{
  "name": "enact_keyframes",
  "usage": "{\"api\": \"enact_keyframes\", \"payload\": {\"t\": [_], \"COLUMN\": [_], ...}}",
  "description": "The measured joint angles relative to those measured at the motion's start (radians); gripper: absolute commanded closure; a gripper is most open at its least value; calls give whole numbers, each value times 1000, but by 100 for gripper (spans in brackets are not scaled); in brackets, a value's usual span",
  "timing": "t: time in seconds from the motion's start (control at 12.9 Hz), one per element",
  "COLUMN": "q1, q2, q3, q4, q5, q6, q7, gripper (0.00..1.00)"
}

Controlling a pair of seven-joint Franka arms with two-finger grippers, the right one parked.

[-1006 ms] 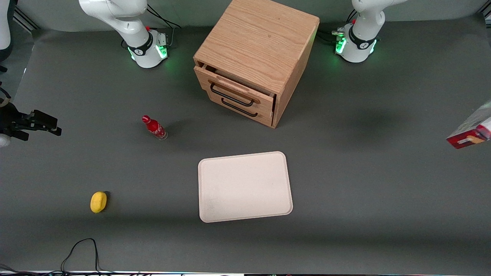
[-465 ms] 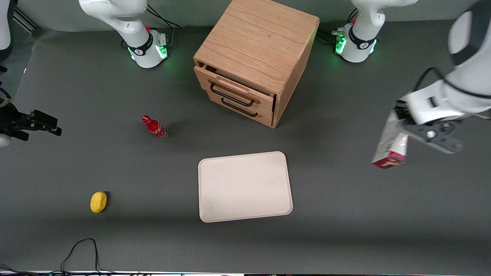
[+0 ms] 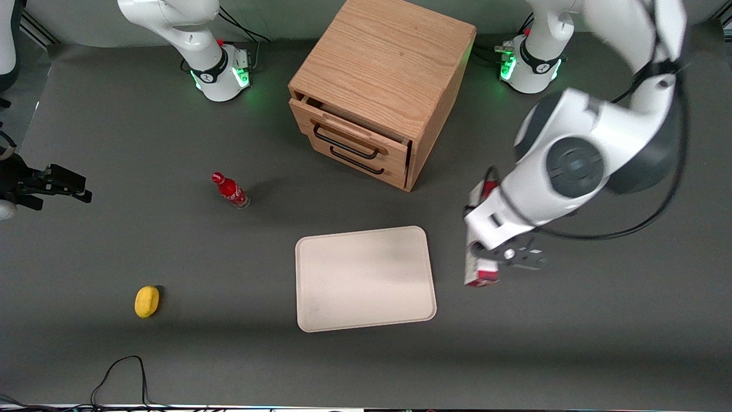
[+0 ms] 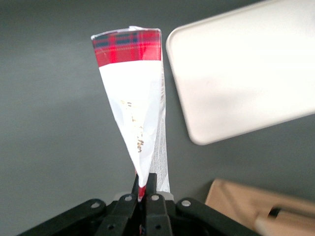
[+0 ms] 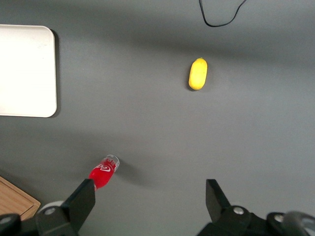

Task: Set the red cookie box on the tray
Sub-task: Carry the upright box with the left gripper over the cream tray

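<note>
My left gripper (image 3: pixel 483 252) is shut on the red cookie box (image 3: pixel 479 276) and holds it in the air beside the tray (image 3: pixel 366 278), toward the working arm's end of the table. The box hangs down from the fingers, and most of it is hidden by the arm in the front view. In the left wrist view the gripper (image 4: pixel 145 183) pinches the box (image 4: pixel 135 98) near its middle. Its white face and red plaid end point at the grey table beside the tray's rounded corner (image 4: pixel 246 73). The beige tray holds nothing.
A wooden drawer cabinet (image 3: pixel 377 86) stands farther from the front camera than the tray, its top drawer slightly open. A small red bottle (image 3: pixel 230 190) and a yellow fruit (image 3: pixel 146 301) lie toward the parked arm's end. A black cable (image 3: pixel 120 372) lies near the front edge.
The left arm has swung in from the working arm's end of the table toward the tray, carrying the box, which now hangs close beside the tray's edge.
</note>
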State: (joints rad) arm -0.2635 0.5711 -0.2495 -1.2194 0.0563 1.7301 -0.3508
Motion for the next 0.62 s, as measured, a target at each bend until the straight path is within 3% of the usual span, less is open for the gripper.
{"api": "enact_keyframes", "payload": {"t": [0.31, 0.62], "q1": [-86, -123], "q2": [204, 306], "q3": [1, 18], "q4": [43, 118], "q5": [9, 11], "q6": [210, 229], "q7": [-192, -261], "gripper": [100, 100]}}
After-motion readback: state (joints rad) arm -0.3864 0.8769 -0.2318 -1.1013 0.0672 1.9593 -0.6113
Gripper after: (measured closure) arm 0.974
